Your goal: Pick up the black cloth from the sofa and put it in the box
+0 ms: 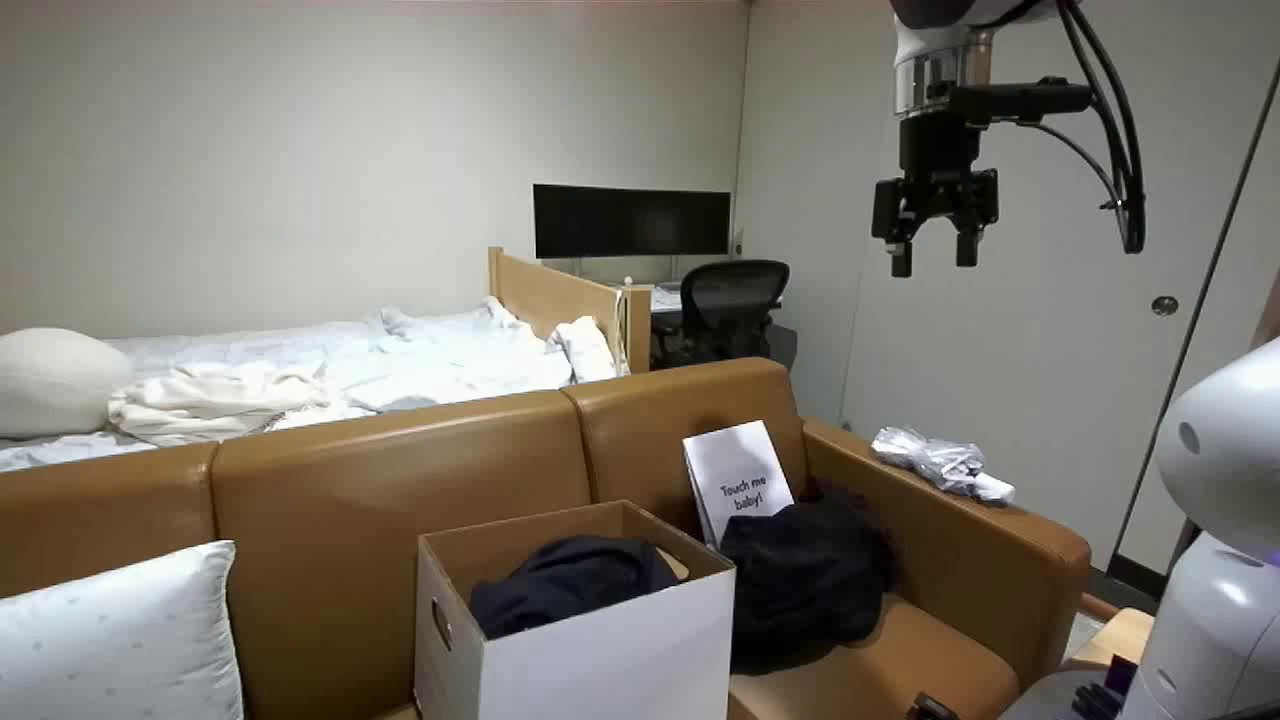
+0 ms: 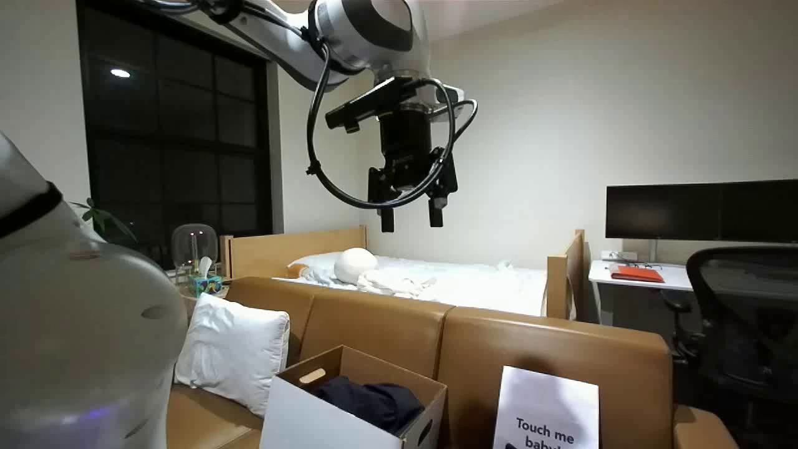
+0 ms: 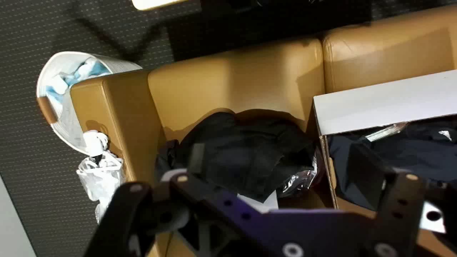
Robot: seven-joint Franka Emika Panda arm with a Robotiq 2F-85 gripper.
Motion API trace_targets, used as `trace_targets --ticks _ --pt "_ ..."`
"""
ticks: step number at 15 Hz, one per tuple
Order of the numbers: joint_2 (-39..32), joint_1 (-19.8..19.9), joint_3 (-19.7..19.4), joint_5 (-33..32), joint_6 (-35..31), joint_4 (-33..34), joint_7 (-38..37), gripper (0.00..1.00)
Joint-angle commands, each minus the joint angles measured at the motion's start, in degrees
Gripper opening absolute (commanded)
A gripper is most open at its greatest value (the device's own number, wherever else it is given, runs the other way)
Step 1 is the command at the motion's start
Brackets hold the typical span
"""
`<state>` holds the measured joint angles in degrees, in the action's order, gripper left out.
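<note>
A bunched black cloth (image 1: 805, 580) lies on the seat of the brown sofa (image 1: 390, 470), beside its armrest. It also shows in the wrist view (image 3: 246, 150). The white box (image 1: 610, 660) stands beside it on the sofa and shows in an exterior view (image 2: 324, 418) and the wrist view (image 3: 385, 103). A dark navy cloth (image 1: 575, 580) lies inside the box, also visible in an exterior view (image 2: 374, 402). My gripper (image 1: 934, 256) is open and empty, pointing down high above the sofa. It also shows in an exterior view (image 2: 411, 218) and the wrist view (image 3: 280, 164).
A white sign (image 1: 740, 480) leans on the backrest behind the black cloth. Clear plastic wrapping (image 1: 940, 465) lies on the armrest. A white pillow (image 2: 234, 349) sits at the sofa's far end. A white basket (image 3: 46, 78) stands beyond the armrest. A bed (image 2: 467, 284) is behind the sofa.
</note>
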<state>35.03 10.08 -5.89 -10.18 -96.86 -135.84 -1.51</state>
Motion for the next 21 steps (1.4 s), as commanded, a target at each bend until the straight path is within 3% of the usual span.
trace_targets --ticks 1,8,12,15,19,21 --pt "-0.03 -0.45 -0.36 -0.18 0.18 0.15 -0.18 1.0" --pt "-0.03 -0.45 -0.36 -0.18 0.18 0.15 -0.18 1.0" --pt "-1.99 -0.95 -3.35 5.25 -8.77 -3.8 -0.09 1.0" --pt "-3.03 -0.82 -4.74 7.77 -21.74 -10.78 1.15 1.0" --pt "-7.27 0.48 -3.32 4.26 -40.09 -20.95 0.43 1.0" --pt "-10.64 3.88 -0.91 -1.5 -38.26 -24.04 -3.55 1.0"
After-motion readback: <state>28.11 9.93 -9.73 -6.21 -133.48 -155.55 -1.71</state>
